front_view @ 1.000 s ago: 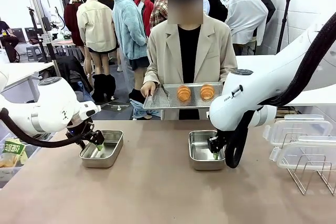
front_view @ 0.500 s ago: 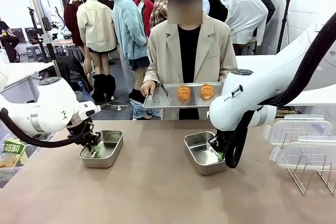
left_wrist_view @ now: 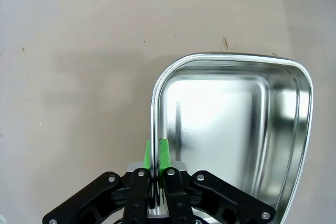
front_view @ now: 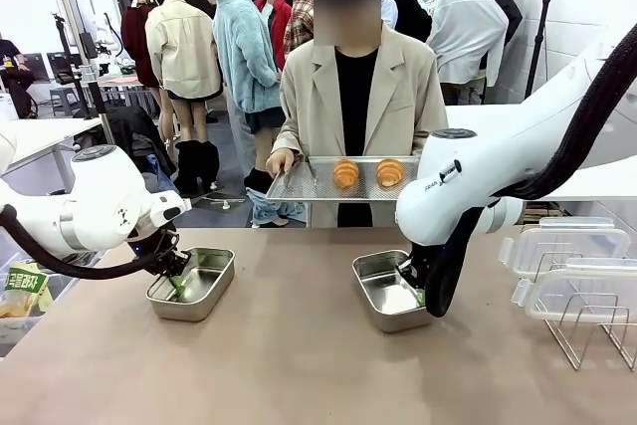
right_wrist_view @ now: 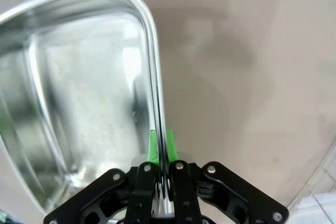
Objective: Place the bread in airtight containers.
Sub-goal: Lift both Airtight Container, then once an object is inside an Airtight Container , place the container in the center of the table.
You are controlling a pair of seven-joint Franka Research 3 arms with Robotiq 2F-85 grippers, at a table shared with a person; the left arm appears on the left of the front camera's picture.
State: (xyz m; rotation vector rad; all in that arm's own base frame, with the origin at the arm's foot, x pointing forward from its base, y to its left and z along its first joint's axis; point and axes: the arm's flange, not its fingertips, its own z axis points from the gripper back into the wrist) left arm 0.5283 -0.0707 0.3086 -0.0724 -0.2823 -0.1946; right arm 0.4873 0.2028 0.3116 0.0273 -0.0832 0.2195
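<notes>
Beyond the table's far edge, a person's hand (front_view: 280,165) holds a flat steel tray (front_view: 299,192) carrying the bread (front_view: 346,175), two ridged golden rolls lying side by side toward the tray's right end; on the table (front_view: 299,365), the left gripper (left_wrist_view: 156,148) is pinched shut on the thin rim of the left container (left_wrist_view: 226,119) near the left edge, while the right gripper (right_wrist_view: 160,142) clamps the rim of the right container (right_wrist_view: 84,77) nearer the middle; both pans sit empty; the rolls look light, soft and flaky, likely to crush or shed crust, so a gentle hold across the thick middle seems wisest; the pans look stiff, light and slippery.
</notes>
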